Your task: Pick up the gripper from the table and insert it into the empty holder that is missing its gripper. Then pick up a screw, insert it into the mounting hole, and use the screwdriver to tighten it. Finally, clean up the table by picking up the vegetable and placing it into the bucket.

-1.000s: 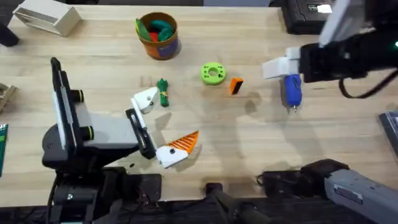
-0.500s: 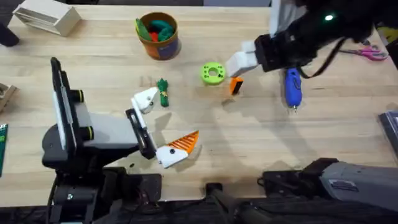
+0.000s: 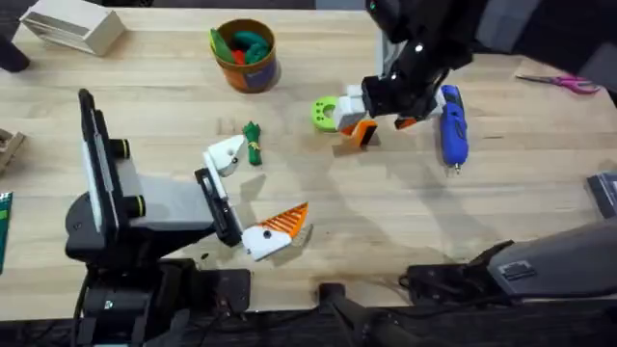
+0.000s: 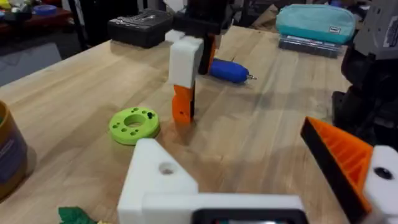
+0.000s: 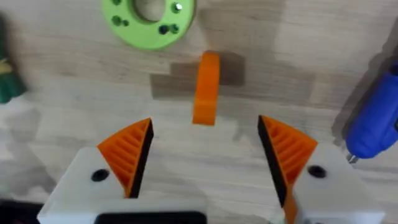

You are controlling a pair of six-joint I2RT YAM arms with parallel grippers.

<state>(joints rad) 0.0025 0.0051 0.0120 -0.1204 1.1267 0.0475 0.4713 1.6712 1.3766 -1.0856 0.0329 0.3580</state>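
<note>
- Light-wood bench (image 3: 501, 212), plank seams showing.
- We see the gripper (image 5: 206, 88), a small orange wedge standing on edge, just beside the lime-green ring (image 5: 148, 20).
- Right claw (image 5: 205, 152) spread wide, hovering over the gripper, orange ribbed pads (image 5: 129, 152) either side, not touching.
- Left claw (image 3: 253, 198) spread; one holder (image 3: 226, 154) bare white.
- Blue screwdriver (image 3: 451, 123) lies near.

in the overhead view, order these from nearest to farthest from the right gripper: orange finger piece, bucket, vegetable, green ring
1. Orange finger piece, directly below the right gripper.
2. Green ring, just beside it.
3. Vegetable, toward the table's middle.
4. Bucket, far edge.
</note>
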